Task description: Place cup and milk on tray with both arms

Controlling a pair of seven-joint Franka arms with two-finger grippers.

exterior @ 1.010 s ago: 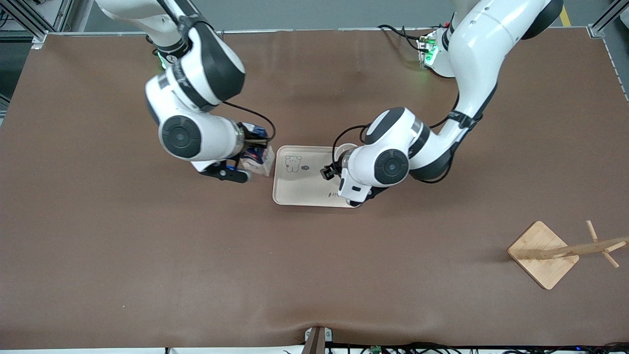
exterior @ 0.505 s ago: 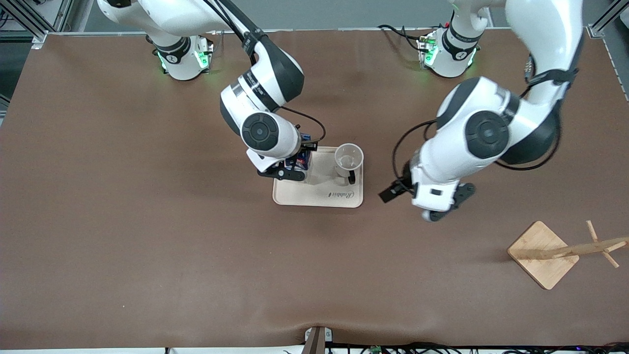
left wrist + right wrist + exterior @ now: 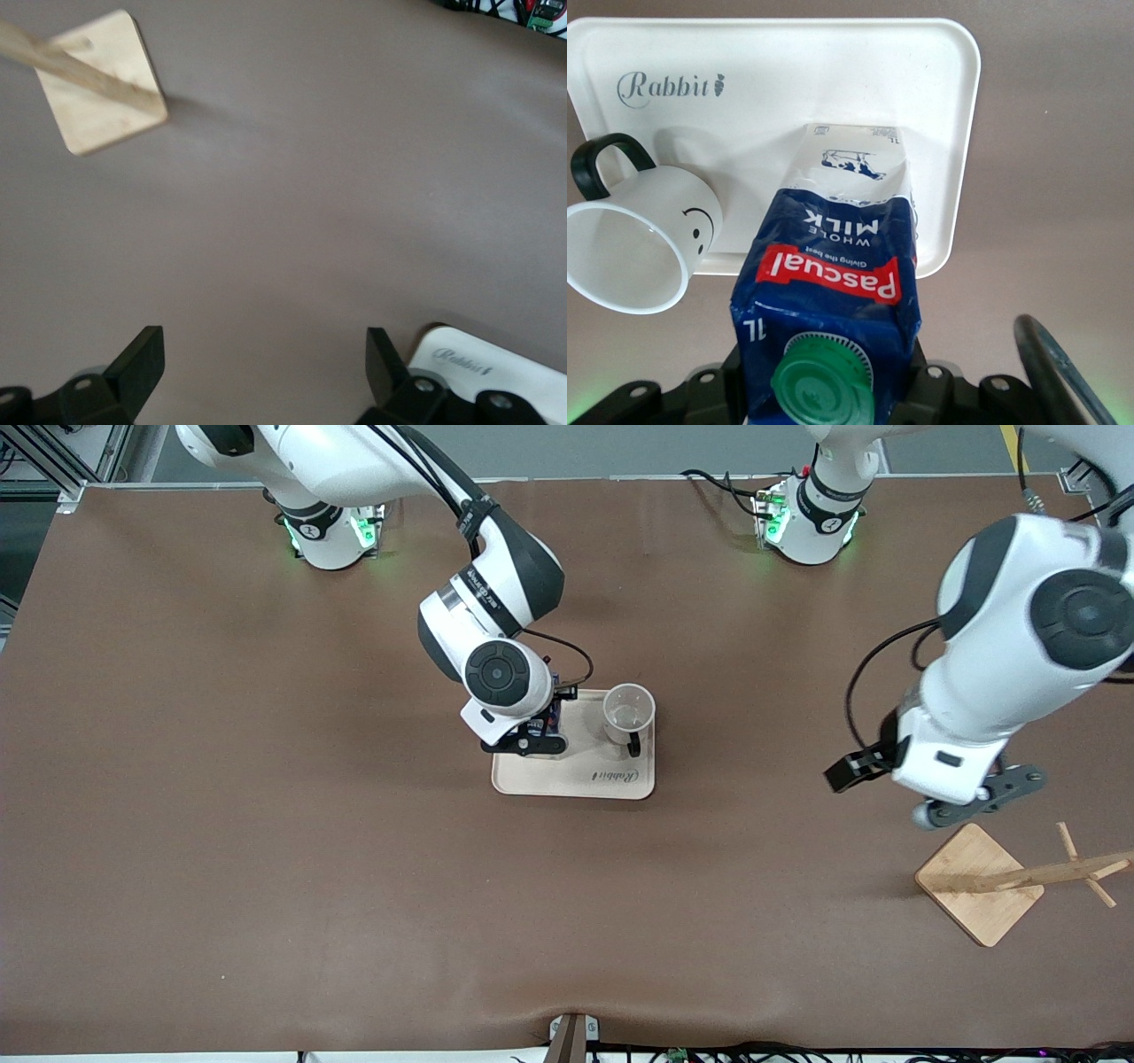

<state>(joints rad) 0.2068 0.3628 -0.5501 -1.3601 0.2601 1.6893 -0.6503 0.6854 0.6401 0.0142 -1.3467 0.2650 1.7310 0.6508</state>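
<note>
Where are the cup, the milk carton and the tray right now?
cup (image 3: 647, 239), right wrist view, on its white side by the smiley face.
milk carton (image 3: 833, 274), right wrist view, on its red label.
tray (image 3: 576, 779), front view, on its bare cream surface near the rim.

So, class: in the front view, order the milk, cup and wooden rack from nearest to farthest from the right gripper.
1. Milk: in the shut right gripper, on the tray.
2. Cup: beside the milk, on the tray.
3. Wooden rack: at the left arm's end of the table.
</note>
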